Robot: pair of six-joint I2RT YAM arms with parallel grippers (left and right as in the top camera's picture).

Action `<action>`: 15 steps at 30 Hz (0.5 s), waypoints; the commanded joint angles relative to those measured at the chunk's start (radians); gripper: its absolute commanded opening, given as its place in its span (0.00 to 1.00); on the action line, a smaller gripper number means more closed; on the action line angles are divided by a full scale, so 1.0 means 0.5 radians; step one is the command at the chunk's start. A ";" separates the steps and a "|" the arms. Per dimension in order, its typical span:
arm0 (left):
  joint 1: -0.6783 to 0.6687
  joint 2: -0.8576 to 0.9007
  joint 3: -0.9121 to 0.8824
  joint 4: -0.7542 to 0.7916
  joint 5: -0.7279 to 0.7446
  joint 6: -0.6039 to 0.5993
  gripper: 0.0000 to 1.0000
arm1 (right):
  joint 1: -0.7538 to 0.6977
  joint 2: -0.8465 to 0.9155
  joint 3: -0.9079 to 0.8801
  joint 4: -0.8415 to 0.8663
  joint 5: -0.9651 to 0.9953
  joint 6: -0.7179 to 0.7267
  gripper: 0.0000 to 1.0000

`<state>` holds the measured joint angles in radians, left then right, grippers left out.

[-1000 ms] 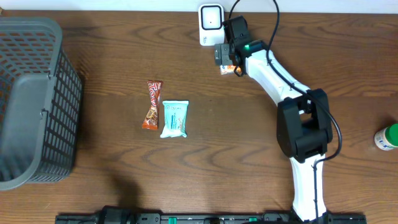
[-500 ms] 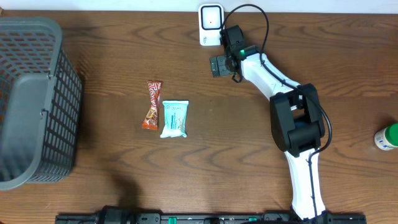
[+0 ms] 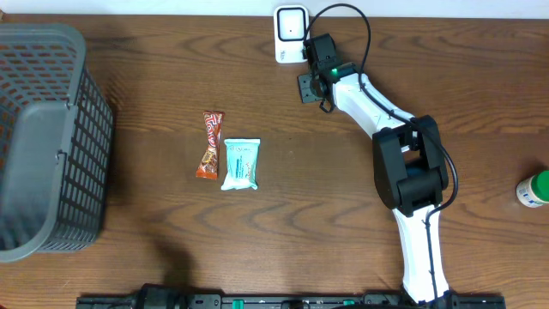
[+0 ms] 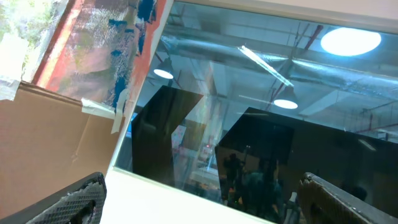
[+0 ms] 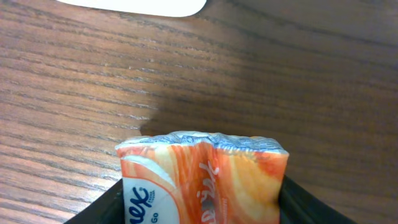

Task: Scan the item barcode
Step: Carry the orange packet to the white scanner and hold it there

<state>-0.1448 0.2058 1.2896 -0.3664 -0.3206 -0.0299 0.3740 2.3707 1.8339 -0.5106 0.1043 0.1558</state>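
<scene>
Your right gripper [image 3: 307, 87] is sitting at top centre of the overhead view, just below the white scanner [image 3: 292, 33]. Its fingers are pressing on both sides of the orange tissue pack [image 5: 204, 180]. The grip is looking done; the lift and the scan itself are remaining. Your left gripper [image 4: 202, 190] is gaping wide, carrying nothing.

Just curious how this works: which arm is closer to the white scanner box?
Right. The right gripper sits right beside the scanner, an orange pack between its fingers. The left gripper is outside the overhead view, facing ceiling lights.
</scene>
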 commanded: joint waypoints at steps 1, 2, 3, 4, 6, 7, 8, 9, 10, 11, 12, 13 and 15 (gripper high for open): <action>0.008 -0.005 -0.008 0.005 -0.012 -0.018 0.98 | -0.013 -0.031 0.034 -0.003 -0.002 -0.002 0.54; 0.008 -0.005 -0.008 0.005 -0.012 -0.018 0.98 | -0.013 -0.051 0.035 -0.002 -0.003 -0.002 0.54; 0.008 -0.005 -0.008 0.006 -0.012 -0.018 0.98 | -0.013 -0.069 0.035 -0.002 -0.003 -0.002 0.54; 0.008 -0.005 -0.008 0.005 -0.012 -0.018 0.98 | -0.013 -0.098 0.035 -0.002 -0.003 -0.001 0.53; 0.008 -0.005 -0.008 0.005 -0.012 -0.018 0.98 | -0.011 -0.162 0.035 -0.004 -0.004 -0.001 0.52; 0.008 -0.005 -0.008 0.005 -0.012 -0.018 0.98 | -0.011 -0.197 0.035 -0.003 -0.004 -0.002 0.51; 0.008 -0.005 -0.008 0.005 -0.012 -0.019 0.98 | -0.011 -0.232 0.035 -0.001 -0.004 -0.002 0.51; 0.008 -0.005 -0.008 0.005 -0.012 -0.018 0.98 | -0.011 -0.266 0.035 0.005 -0.004 -0.002 0.51; 0.008 -0.005 -0.008 0.005 -0.012 -0.019 0.98 | -0.010 -0.298 0.035 0.014 -0.004 -0.002 0.51; 0.008 -0.005 -0.008 0.005 -0.012 -0.019 0.98 | -0.006 -0.324 0.035 0.029 -0.003 -0.002 0.51; 0.008 -0.005 -0.008 0.005 -0.012 -0.019 0.98 | 0.001 -0.357 0.035 0.053 -0.002 -0.003 0.51; 0.008 -0.005 -0.008 0.005 -0.012 -0.019 0.98 | 0.006 -0.375 0.035 0.079 -0.003 -0.014 0.52; 0.008 -0.005 -0.008 0.005 -0.012 -0.019 0.98 | 0.014 -0.393 0.035 0.140 -0.002 -0.032 0.52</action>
<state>-0.1448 0.2058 1.2896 -0.3668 -0.3206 -0.0299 0.3748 2.2345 1.8339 -0.4618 0.1017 0.1547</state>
